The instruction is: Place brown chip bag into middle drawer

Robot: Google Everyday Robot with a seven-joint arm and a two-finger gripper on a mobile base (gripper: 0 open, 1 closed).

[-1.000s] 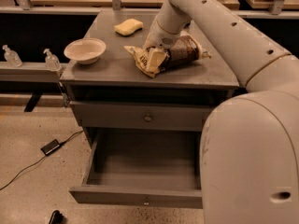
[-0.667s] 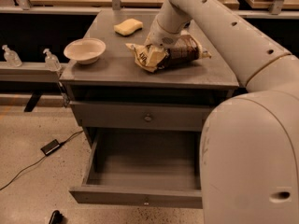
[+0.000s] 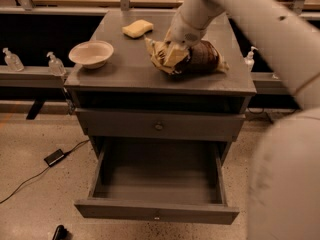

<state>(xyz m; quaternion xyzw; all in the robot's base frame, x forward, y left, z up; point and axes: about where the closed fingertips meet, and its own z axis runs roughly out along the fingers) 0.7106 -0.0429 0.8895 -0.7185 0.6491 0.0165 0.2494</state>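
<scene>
Arm (image 3: 240, 9) cropped; gripper (image 3: 175, 55) at brown chip bag (image 3: 202, 59) pale end on cabinet top (image 3: 125, 70), grasp cannot tell; middle drawer (image 3: 157, 211) open.

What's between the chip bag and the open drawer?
Camera view: the shut upper drawer front lies between the brown chip bag and the middle drawer. The gripper is at the bag.

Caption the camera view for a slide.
Gripper at the brown chip bag on the cabinet top; middle drawer open below.
</scene>
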